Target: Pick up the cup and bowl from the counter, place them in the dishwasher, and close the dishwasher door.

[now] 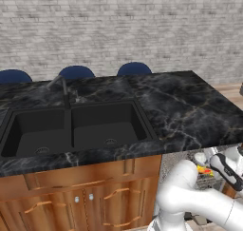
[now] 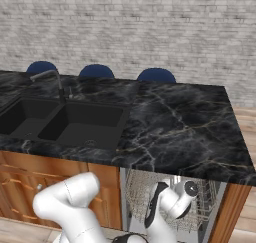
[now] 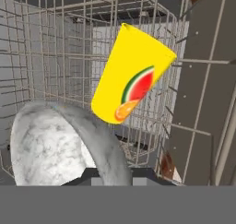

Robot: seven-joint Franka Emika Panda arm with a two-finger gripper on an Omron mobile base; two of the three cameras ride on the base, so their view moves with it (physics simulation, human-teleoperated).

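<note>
- The brick wall (image 1: 123, 21) spans the back of both base views, pale grey.
- The table (image 1: 190, 106) – a glossy black marble top with thin white veins – runs across the scene; its bare right part ends at a corner in the right base view (image 2: 200, 132).
- A black double sink (image 1: 71, 128) is set into the table's left part, with a grey faucet (image 1: 59, 85) behind it.
- Brown wooden cabinets (image 1: 80, 197) stand under the sink.
- Three blue chair backs (image 1: 76, 72) show beyond the table's far edge.
- The dishwasher (image 2: 200, 207) stands open below the table's right part, its grey wire rack (image 3: 55, 57) exposed; the white arm (image 2: 170, 207) reaches into it.
- A grey marbled bowl (image 3: 50, 149) sits tilted on its side in the rack, close to the camera in the hand view.
- A yellow cup (image 3: 131, 75) with a watermelon picture lies tilted in the rack, mouth towards the upper right, just beside and above the bowl; whether they touch I cannot tell.
- The claw sits inside the dishwasher – whether its fingers are apart or together I cannot tell.
</note>
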